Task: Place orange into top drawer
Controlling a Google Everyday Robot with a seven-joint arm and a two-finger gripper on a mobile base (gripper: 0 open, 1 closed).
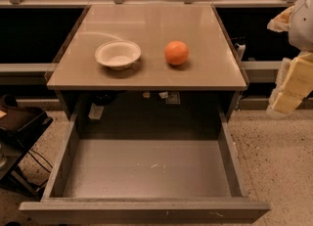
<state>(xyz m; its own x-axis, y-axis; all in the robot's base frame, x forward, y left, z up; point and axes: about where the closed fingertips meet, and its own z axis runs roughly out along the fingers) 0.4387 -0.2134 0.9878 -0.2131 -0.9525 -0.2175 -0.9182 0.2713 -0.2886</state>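
Observation:
The orange (pixel 176 53) sits on the beige tabletop (pixel 151 24), right of centre. The top drawer (pixel 146 171) is pulled fully open below the tabletop's front edge, and its flat grey bottom holds nothing. My gripper (pixel 292 85) is at the far right edge of the view, off to the right of the table and well apart from the orange. It hangs beside the table well above tabletop height and holds nothing that I can see.
A shallow off-white bowl (pixel 118 54) stands on the tabletop left of the orange. A dark chair or stool (pixel 19 122) is at the left by the drawer. Speckled floor lies right of the drawer. Cluttered shelves run along the back.

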